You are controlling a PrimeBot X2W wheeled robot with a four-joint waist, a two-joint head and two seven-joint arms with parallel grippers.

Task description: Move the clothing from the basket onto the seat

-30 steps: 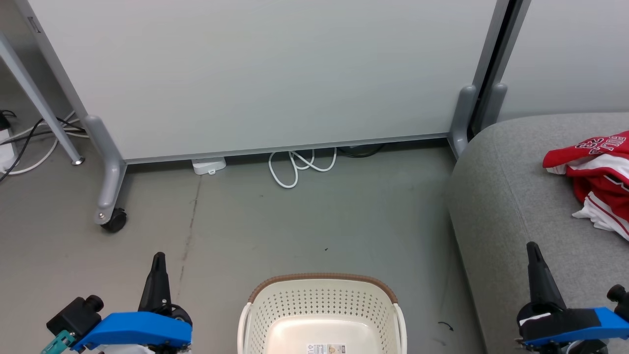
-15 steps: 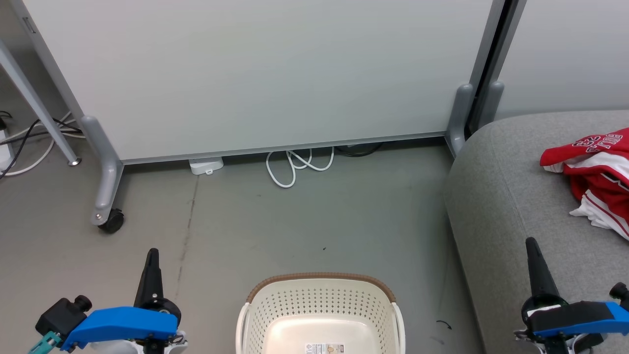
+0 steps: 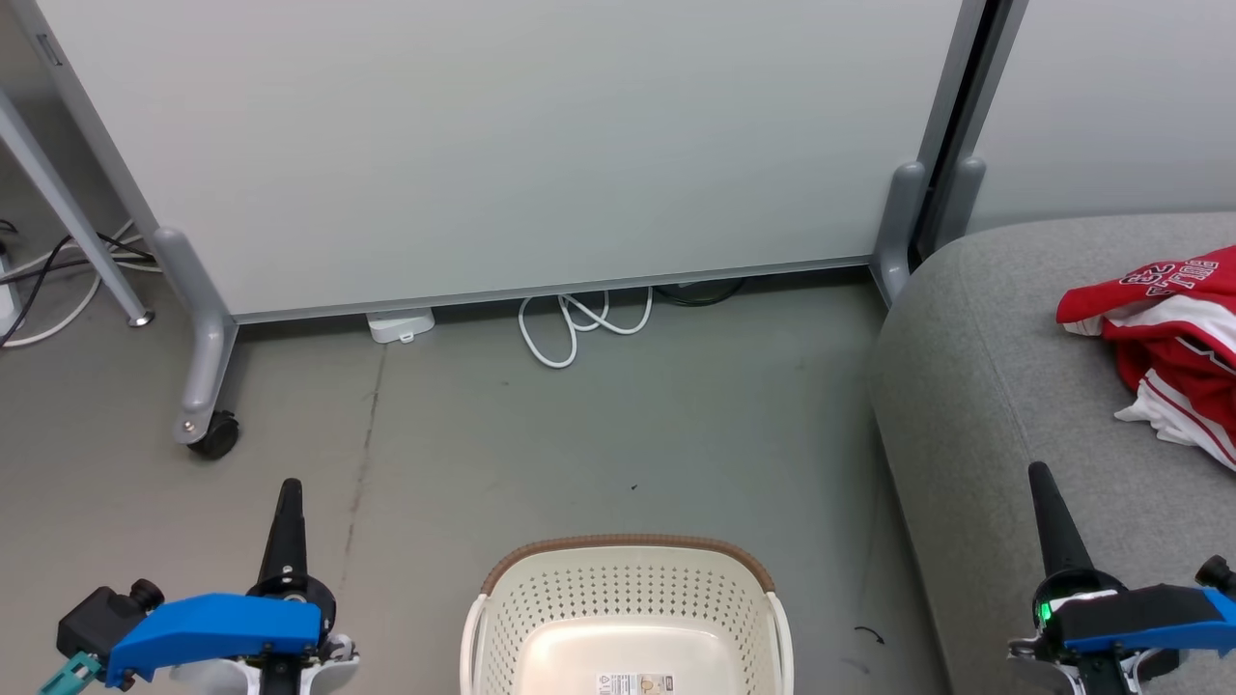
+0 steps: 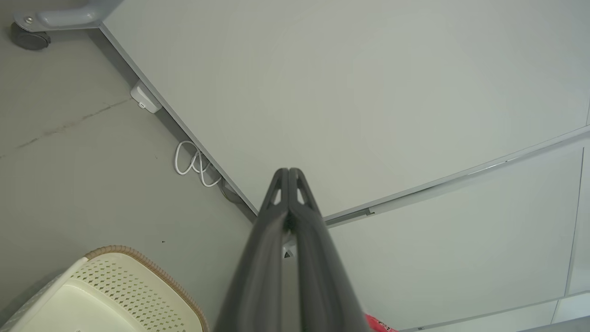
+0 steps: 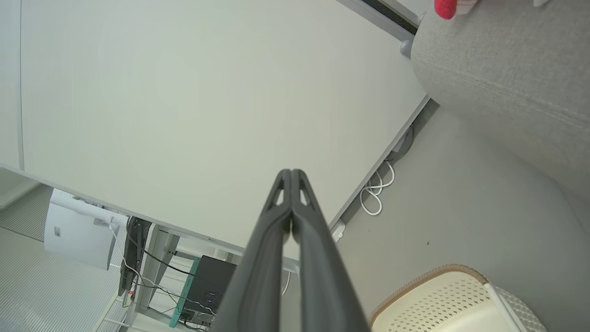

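Clothing lies bunched on the seat, well apart from the basket, whose visible bottom is bare; I judge the job done. My left claw and right claw are both clenched, holding nothing.

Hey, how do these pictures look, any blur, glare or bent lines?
Head view: even soft light, sharp, no glare on the panel, hardly any shadows. Left wrist view: wide-angle bending bows the rail; the left fingers look soft up close. Right wrist view: the right fingers equally soft, background sharp.
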